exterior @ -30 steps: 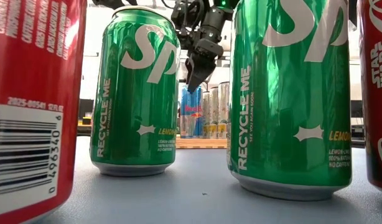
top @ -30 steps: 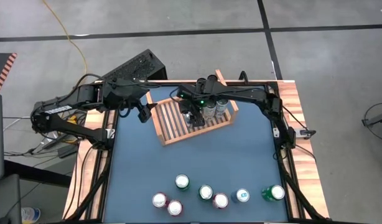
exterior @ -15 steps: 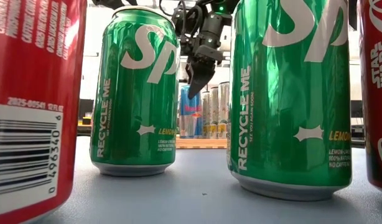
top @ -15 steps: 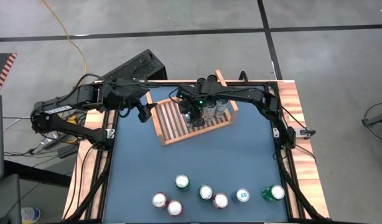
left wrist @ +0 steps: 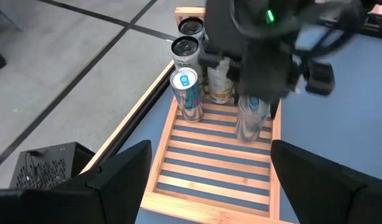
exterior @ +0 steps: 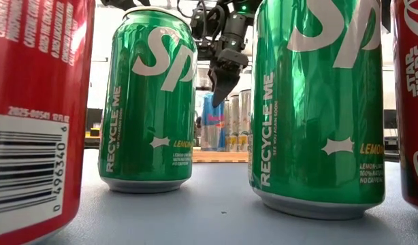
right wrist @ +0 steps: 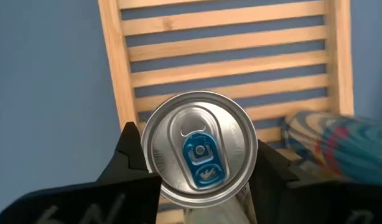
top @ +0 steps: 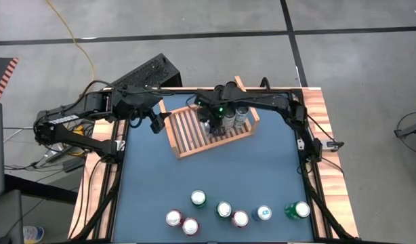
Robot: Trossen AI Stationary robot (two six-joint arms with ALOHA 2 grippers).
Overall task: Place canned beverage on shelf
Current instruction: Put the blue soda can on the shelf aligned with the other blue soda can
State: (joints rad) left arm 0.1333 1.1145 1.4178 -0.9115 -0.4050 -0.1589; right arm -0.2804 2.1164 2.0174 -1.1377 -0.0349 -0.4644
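Right end effector (exterior: pixel 220 95) had shifted slightly sideways above the shelf (top: pixel 184 139). The canned beverage (right wrist: pixel 198 146) stood directly beneath it on the slats. Whether it gripped the can: cannot tell. A straight vertical lift-off was advised, sparing the neighbouring cans (left wrist: pixel 186 46) alongside. Left end effector (top: pixel 156 124) waited beside the shelf, spread wide.

Legible markings, low view only. Left green can (exterior: pixel 149 99): "RECYCLE ME" running vertically, partial white "SP" logo, "LEMON" cut off at its edge. Right green can (exterior: pixel 319 102): "RECYCLE ME", partial "SP", "LEMON", with smaller print partly readable. Red can at left edge (exterior: pixel 33 109): barcode, digits "2025-00541" and "0 496340 6". Red can at right edge (exterior: pixel 411 95): "STAR WARS".
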